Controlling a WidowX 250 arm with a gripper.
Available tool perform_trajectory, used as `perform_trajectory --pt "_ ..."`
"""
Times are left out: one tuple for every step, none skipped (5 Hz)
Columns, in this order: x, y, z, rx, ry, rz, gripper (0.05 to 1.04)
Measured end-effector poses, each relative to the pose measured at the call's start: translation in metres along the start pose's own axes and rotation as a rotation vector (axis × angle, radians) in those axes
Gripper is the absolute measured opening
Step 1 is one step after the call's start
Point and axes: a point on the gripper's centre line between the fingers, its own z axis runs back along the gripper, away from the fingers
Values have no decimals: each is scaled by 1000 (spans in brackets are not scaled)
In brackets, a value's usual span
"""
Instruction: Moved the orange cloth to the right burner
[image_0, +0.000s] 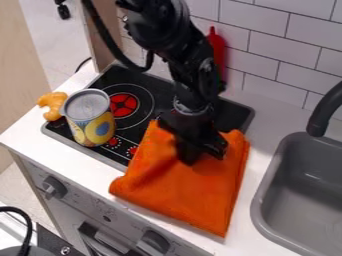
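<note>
The orange cloth (184, 187) lies spread over the right front part of the black stove (163, 92) and onto the white counter, its front corner near the counter's front edge. My gripper (194, 157) hangs over the cloth's upper part, pointing down and touching or just above the fabric. Whether cloth is held between its tips cannot be told. The arm and the cloth hide most of the right burner. The left burner (123, 105) shows as a red disc with rings around it.
A tin can (91, 122) stands on the stove's left front part, with an orange-yellow toy (52, 105) beside it at the left edge. The grey sink (300, 190) and black faucet (327, 110) are at the right. A red bottle (216, 47) stands against the tiled wall.
</note>
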Motion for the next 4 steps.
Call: perform_trajectory --pt "22 2 -2 8 -98 -73 52" --pt "44 5 -6 25 -134 -102 52" --pt "55 8 -9 21 -147 -99 52" --pt "61 12 -11 6 -161 -94 52"
